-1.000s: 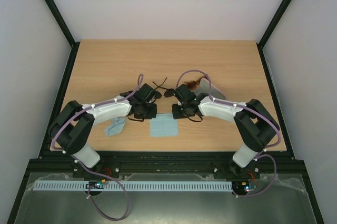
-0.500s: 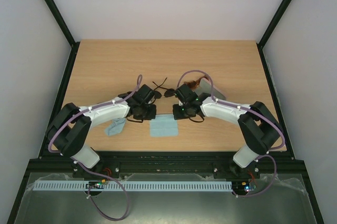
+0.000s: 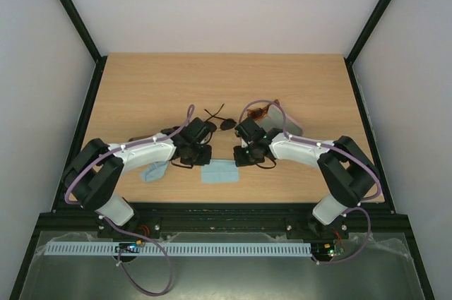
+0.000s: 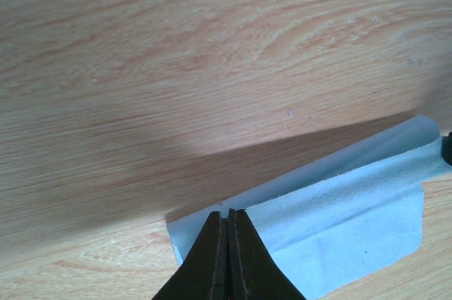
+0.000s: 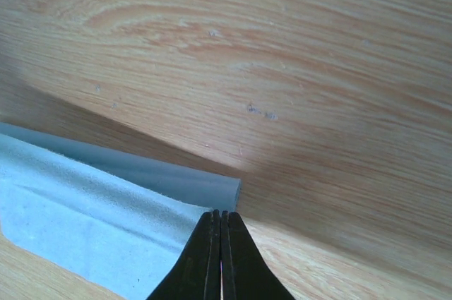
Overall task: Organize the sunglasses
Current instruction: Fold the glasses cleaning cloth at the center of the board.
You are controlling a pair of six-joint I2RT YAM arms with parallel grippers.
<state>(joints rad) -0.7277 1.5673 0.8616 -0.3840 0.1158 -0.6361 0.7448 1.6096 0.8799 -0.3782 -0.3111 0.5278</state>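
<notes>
**Progress.** Neither pair of sunglasses was in hand. The black aviator pair lay loose on the counter just beyond the two wrists. The reddish-brown pair lay to its right, close beside a pale flat case and partly hidden by the right arm's cable. Neither pair appeared to be in a case. Judged from this, the sorting proper was not yet done and both pairs remained to be placed.

Work at this moment concerned a blue cloth lying between the arms at the near edge. The left pincer was closed tight, its tips on the cloth's far left corner. The right pincer was likewise closed tight at the far right corner. Each appeared to nip the fabric. This read as a folding step, preparatory to the main task. A second, crumpled blue cloth lay beside the left forearm, not attended to.

**Views compared.** The overhead view alone showed both pairs, the case and the crumpled cloth, but the wrists hid the tips. The wrist views alone showed the closed tips and the cloth's far edge turned over in a soft roll. They showed no sunglasses.
</notes>
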